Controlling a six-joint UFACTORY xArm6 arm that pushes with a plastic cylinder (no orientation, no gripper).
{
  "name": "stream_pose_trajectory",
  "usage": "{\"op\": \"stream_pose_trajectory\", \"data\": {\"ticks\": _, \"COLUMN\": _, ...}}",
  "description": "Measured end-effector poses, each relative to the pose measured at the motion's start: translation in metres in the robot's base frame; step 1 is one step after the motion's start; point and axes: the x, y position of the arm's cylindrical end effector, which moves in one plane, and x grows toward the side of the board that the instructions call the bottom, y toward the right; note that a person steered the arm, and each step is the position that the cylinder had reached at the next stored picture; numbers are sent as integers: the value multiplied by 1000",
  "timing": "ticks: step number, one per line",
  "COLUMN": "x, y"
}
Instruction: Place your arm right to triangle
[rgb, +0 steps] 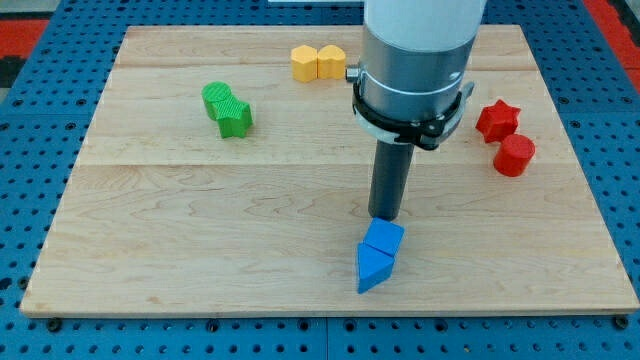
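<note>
Camera view: my tip (385, 217) carries nothing and stands touching the top end of the blue cube (378, 257), near the board's (150, 270) bottom edge. Risk: sweeping rightward may nudge this block.

We have one view, set above the near edge of the wooden board (200, 230) and tilted down toward twelve o'clock. It sits close: the board fills the frame, blue pegboard (30, 120) edges it, and the arm's upper part is cropped at twelve.
</note>
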Motion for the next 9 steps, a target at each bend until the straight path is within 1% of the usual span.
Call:
{"op": "stream_pose_trajectory", "data": {"ticks": 1, "x": -9, "y": 1}}
{"op": "stream_pose_trajectory", "data": {"ticks": 3, "x": -9, "y": 82}}
{"op": "stream_pose_trajectory", "data": {"ticks": 4, "x": 4, "y": 82}}
{"op": "stream_pose_trajectory", "data": {"ticks": 5, "x": 51, "y": 81}}
{"op": "stream_pose_trajectory", "data": {"ticks": 7, "x": 62, "y": 81}}
{"op": "stream_pose_trajectory", "data": {"ticks": 8, "x": 82, "y": 78}}
{"op": "stream_pose_trajectory", "data": {"ticks": 9, "x": 82, "y": 78}}
